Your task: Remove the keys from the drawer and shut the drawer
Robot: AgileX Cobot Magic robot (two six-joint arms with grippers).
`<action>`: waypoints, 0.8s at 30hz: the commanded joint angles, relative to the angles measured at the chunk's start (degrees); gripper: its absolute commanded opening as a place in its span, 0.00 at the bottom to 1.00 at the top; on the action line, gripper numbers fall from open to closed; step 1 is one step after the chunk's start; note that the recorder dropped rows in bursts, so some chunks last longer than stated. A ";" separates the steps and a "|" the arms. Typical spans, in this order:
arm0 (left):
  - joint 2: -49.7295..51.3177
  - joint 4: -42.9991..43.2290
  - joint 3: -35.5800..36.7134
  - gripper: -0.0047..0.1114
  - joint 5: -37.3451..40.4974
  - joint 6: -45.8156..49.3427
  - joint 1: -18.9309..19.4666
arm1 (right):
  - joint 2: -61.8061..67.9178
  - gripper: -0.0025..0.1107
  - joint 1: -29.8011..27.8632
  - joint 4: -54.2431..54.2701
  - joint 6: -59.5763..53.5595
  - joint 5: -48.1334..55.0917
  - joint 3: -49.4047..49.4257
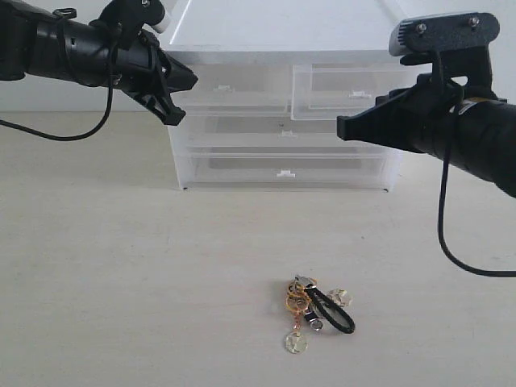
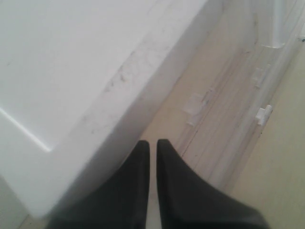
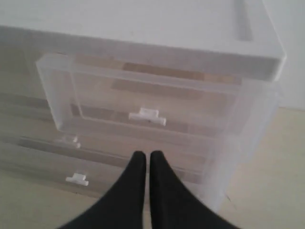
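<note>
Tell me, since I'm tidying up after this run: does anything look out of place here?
The upper right drawer stands pulled out from the front of the white unit, not shut. The keys lie loose on the table before it.

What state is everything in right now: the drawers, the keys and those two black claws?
keys: lying loose on the table, outside the drawers.
upper right drawer: pulled partway out.
upper left drawer: pushed in.
middle full-width drawer: pushed in.
bottom full-width drawer: pushed in.
left gripper: shut, holding nothing.
right gripper: shut, holding nothing.
</note>
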 commanded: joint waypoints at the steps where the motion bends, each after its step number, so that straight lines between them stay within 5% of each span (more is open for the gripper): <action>1: -0.50 -2.23 -0.85 0.08 -4.40 -0.17 0.12 | 3.05 0.02 -2.10 0.72 -0.16 -4.16 0.29; 24: -0.50 -2.23 -0.85 0.08 -4.10 -0.17 0.12 | 14.25 0.02 -5.35 -0.72 -0.16 -2.24 -12.61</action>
